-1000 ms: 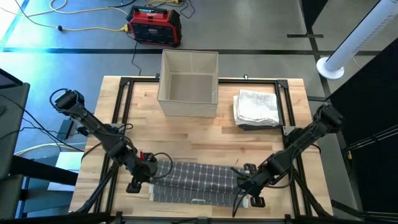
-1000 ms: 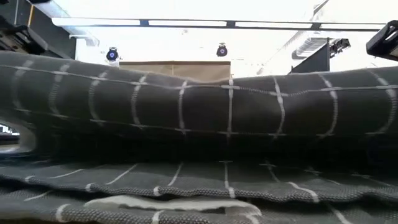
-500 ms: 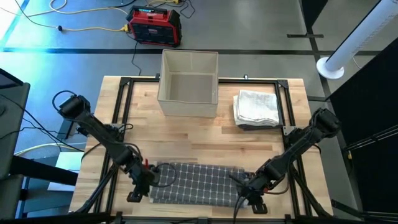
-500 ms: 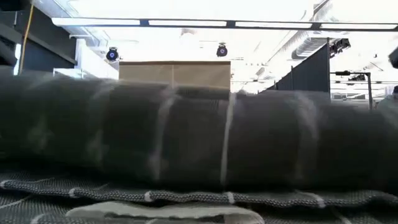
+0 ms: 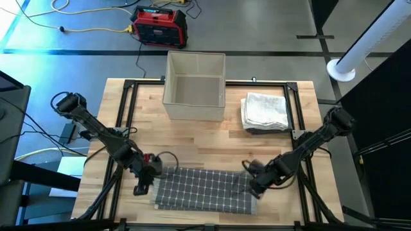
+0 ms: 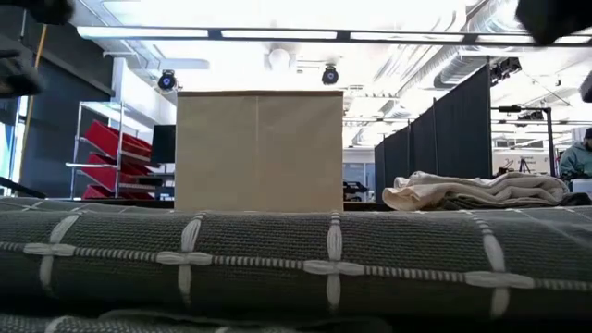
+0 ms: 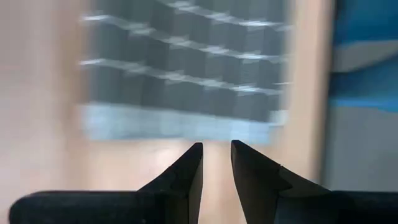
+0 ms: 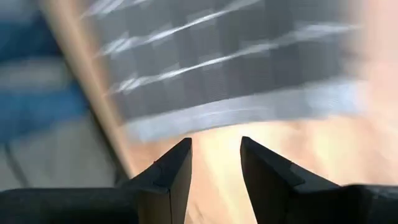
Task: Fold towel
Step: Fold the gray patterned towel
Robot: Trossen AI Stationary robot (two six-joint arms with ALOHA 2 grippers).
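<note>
Grey towel [image 5: 204, 188] lies folded between 2 open, empty grippers.

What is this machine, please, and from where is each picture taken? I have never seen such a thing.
It is a robot with two dark arms at a wooden table. One picture looks straight down, one looks level across the table, and two come from cameras on the wrists. A dark grey checked towel lies folded near the front edge. Behind it stand a beige fabric box and a pile of light towels. The left gripper and the right gripper are at the towel's two ends, open, holding nothing.
</note>
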